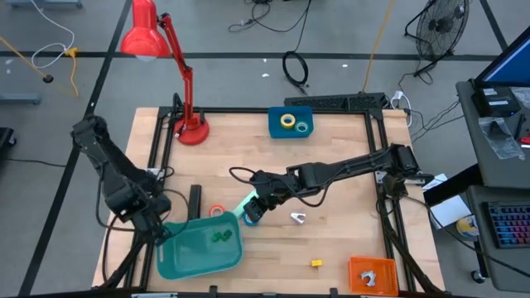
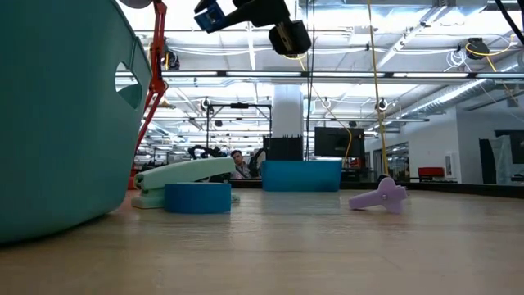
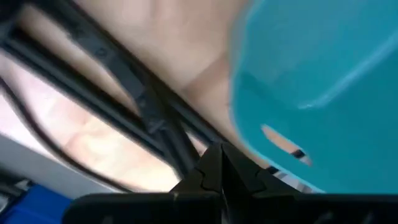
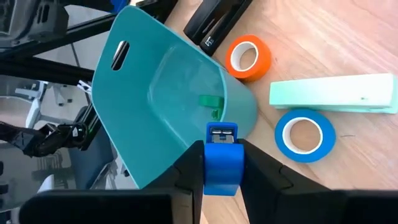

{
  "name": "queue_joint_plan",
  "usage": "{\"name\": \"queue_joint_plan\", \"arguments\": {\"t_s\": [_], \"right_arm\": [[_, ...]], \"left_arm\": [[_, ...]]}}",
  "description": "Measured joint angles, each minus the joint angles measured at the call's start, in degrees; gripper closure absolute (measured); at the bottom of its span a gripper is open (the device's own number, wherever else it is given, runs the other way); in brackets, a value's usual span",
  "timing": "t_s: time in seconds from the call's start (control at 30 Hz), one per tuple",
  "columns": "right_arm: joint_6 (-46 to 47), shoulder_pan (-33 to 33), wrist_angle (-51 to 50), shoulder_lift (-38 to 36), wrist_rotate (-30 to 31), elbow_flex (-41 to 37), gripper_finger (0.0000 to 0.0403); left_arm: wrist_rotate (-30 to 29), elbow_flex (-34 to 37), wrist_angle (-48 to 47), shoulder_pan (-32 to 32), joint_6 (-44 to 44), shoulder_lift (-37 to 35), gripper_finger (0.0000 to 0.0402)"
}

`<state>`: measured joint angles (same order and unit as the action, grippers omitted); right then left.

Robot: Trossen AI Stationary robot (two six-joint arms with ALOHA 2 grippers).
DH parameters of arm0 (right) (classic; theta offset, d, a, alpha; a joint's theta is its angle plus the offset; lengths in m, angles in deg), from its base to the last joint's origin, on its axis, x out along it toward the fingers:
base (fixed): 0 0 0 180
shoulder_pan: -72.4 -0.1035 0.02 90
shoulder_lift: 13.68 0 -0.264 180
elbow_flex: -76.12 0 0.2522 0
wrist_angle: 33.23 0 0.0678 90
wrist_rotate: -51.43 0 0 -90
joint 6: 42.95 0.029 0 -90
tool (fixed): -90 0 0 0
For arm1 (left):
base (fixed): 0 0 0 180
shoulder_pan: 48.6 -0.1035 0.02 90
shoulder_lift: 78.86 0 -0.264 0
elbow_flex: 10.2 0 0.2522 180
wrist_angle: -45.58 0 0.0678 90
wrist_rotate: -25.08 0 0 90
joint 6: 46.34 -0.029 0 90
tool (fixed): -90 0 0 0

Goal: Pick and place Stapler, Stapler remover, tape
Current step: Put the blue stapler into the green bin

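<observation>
Teal bin (image 1: 199, 248) sits closest to me at the front of the table, and I use it as my marker. From above, the left gripper (image 1: 156, 230) rests right at the bin's left rim, pinched fully closed on nothing. The right gripper (image 1: 252, 213) hangs just past the bin's right corner, squeezing a small blue staple remover (image 1: 251, 217). The black stapler (image 1: 195, 201) lies just behind the bin. The orange tape (image 1: 217, 212) lies beside the bin's back rim. A mint-green block (image 1: 243, 204) lies a bit farther right. Yellow tape (image 1: 287, 121) and green tape (image 1: 303, 127) sit in a blue tray (image 1: 276, 128), well away at the back.

From table height, the bin wall (image 2: 61, 115) fills the left side. Blue tape (image 2: 197, 197) lies just to its right, with the mint block (image 2: 184, 171) behind it. The staple remover (image 2: 210, 15) is high in the air. A purple piece (image 2: 380, 197) lies well off to the right.

In the left wrist view, closed fingers (image 3: 217, 171) touch together next to the bin (image 3: 317, 87).

In the right wrist view, the fingers (image 4: 189, 171) clamp the blue remover (image 4: 222, 158) over the bin's edge (image 4: 168, 93). Something small and green (image 4: 211, 104) lies inside the bin. Orange tape (image 4: 249, 57), blue tape (image 4: 305, 135) and the stapler (image 4: 214, 22) lie close by the bin.
</observation>
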<state>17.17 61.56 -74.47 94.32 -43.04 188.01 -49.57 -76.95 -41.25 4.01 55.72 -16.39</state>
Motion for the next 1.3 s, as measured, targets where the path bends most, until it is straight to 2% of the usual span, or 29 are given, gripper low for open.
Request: {"name": "queue_joint_plan", "arguments": {"t_s": [0.1,0.27,0.43,0.57,0.83,1.07,1.3], "right_arm": [[-0.2,0.2,0.1,0.0,0.0,0.0,0.0332],[-1.0,0.4,0.9,0.0,0.0,0.0,0.0336],[-1.0,0.4,2.1,0.0,0.1,0.0,0.0332],[-1.0,0.3,2.0,0.0,0.3,0.0,0.0336],[-0.2,0.2,2.0,0.0,1.4,0.0,0.0334],[-0.2,0.2,2.9,0.0,1.3,0.0,0.0335],[-1.2,-0.5,3.1,0.0,-3.3,0.0,0.0337]], "left_arm": [[1.2,0.5,1.5,2.2,3.0,0.6,0.0401],[3.0,5.4,9.9,4.9,6.7,0.6,0.0401],[3.9,12.5,21.5,5.2,7.6,0.6,0.0401],[2.6,15.4,24.3,4.5,7.1,0.6,0.0401],[-1.4,15.8,27.3,-3.0,-2.8,0.6,0.0401],[-1.9,15.8,32.3,-10.4,-13.9,0.6,0.0401],[-0.1,15.8,37.0,-16.0,-21.3,0.6,0.0401]]}}
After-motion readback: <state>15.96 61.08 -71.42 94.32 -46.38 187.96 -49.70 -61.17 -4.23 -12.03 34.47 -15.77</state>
